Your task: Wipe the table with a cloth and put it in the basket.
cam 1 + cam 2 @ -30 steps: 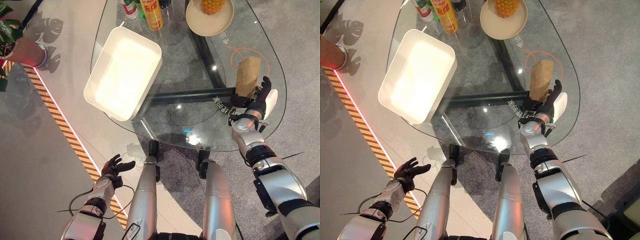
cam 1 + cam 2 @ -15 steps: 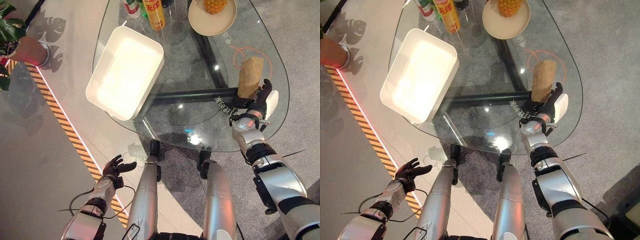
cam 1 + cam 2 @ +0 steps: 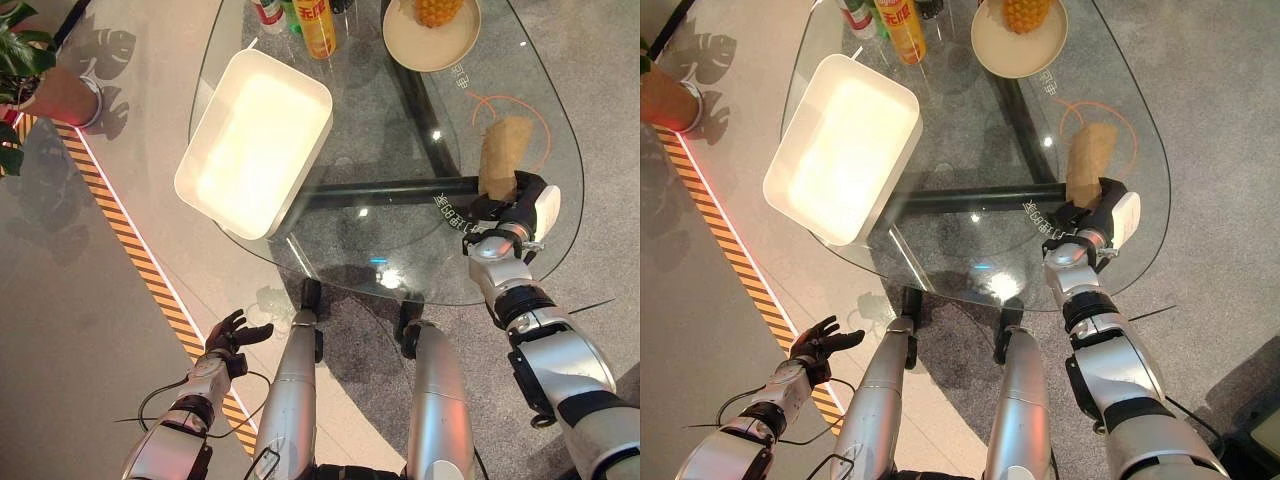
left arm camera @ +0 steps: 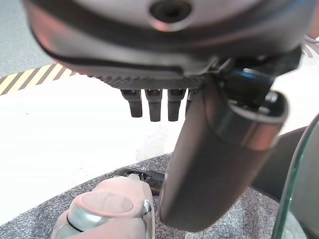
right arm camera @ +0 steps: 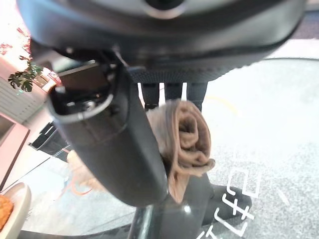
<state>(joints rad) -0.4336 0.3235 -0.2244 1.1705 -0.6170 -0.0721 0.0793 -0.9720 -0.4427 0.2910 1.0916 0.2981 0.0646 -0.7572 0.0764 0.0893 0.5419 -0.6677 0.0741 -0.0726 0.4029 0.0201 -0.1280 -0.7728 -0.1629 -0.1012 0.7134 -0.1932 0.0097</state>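
Cloth (image 3: 503,155) lies on the glass bench (image 3: 400,250) at the right of the frame, inside an orange ring drawn on the glass. The right robot hand (image 3: 522,200) has its fingers curled round the near end of the cloth; the right wrist view shows the brown folds bunched between fingers and thumb. The left robot hand (image 3: 232,333) hangs low at the lower left of the frame, off the bench, with its fingers loose and apart and nothing in them.

To wipe well, I think the hand should keep a firm hold, press the cloth flat on the glass and slide it slowly, so it does not slip out or bump the plate (image 3: 432,40).

Count: one cloth, one white basket (image 3: 255,140) at the upper left, one plate with one pineapple (image 3: 438,10) on it, and some bottles (image 3: 318,22) at the top edge; I cannot tell how many.
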